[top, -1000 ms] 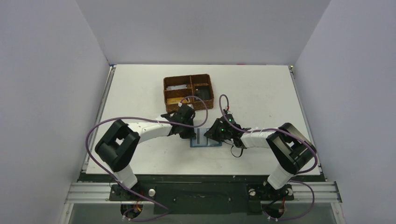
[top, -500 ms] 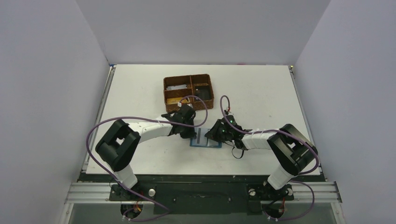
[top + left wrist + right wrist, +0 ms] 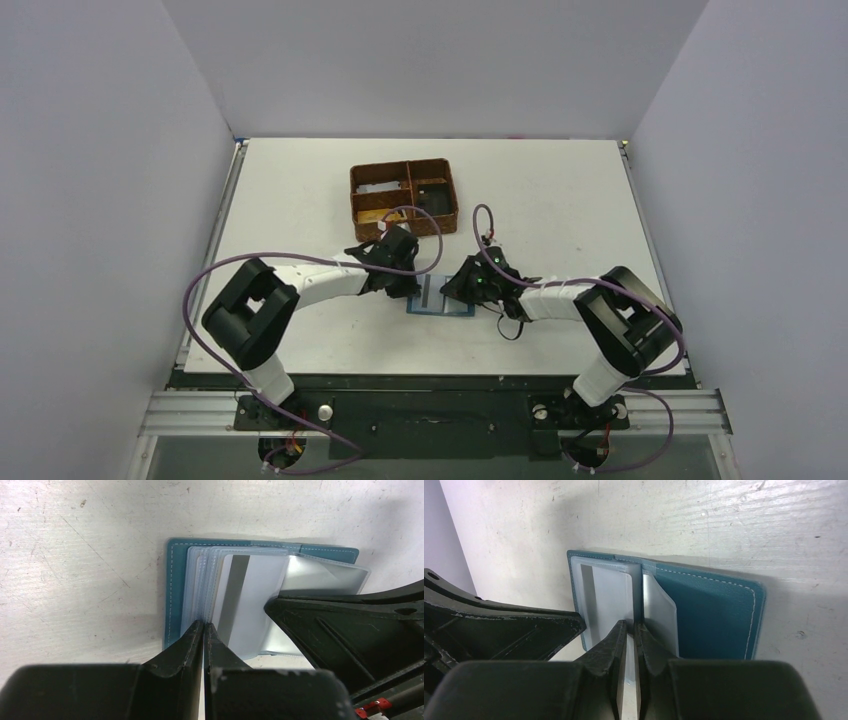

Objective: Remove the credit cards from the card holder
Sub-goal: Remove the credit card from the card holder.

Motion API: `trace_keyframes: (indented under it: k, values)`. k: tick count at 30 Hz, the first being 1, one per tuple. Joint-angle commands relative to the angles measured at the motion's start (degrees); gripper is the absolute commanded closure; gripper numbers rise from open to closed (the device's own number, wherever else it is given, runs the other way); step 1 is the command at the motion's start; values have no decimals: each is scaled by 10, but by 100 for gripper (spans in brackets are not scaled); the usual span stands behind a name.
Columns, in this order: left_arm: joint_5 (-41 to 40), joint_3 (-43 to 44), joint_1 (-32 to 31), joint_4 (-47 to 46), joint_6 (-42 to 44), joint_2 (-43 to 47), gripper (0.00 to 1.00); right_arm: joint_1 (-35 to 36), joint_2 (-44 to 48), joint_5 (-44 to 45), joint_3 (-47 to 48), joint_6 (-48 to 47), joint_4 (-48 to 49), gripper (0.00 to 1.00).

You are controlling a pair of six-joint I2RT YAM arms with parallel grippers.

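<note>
Evidently we pin the open card holder (image 3: 441,297) flat on the table (image 3: 560,200) with the left gripper (image 3: 204,625) closed tight against its clear sleeves (image 3: 199,580), so the right gripper (image 3: 630,624), narrowed to a slit at the spine, can draw out the pale striped card (image 3: 255,595) lodged there.

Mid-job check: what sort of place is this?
Likely a lab robot cell: plain walls box in a scuffed white table, robot arms bolted to a metal rail, only a card holder and basket as props.
</note>
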State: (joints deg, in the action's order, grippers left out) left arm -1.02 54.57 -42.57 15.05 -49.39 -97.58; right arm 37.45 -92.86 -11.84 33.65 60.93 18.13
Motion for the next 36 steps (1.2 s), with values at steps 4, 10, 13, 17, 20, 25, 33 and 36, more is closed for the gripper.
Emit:
trace_keyframes:
  k: [4, 10, 13, 17, 20, 25, 33, 36]
  values:
    - [-49, -54, 2, 42, -5, -33, 100, -20, 31, -15, -25, -16, 5, 100]
    - [-45, -64, 3, 36, -8, -32, 100, -29, 34, -14, -29, -26, 1, 100]
    - [-44, -68, 2, 34, -10, -31, 100, -28, 33, -23, -31, -23, 11, 100]
    - [-42, -72, 2, 30, -11, -30, 100, -27, 34, -47, -42, -5, 57, 93]
    - [-40, -74, 3, 26, -13, -30, 100, -27, 22, -61, -51, 16, 103, 90]
    - [-37, -78, 2, 24, -14, -29, 100, -28, -3, -80, -62, 42, 170, 89]
    - [-33, -82, 2, 21, -15, -29, 100, -28, -29, -93, -59, 62, 209, 89]
    - [-31, -82, 1, 20, -15, -30, 100, -28, -34, -98, -58, 72, 225, 91]
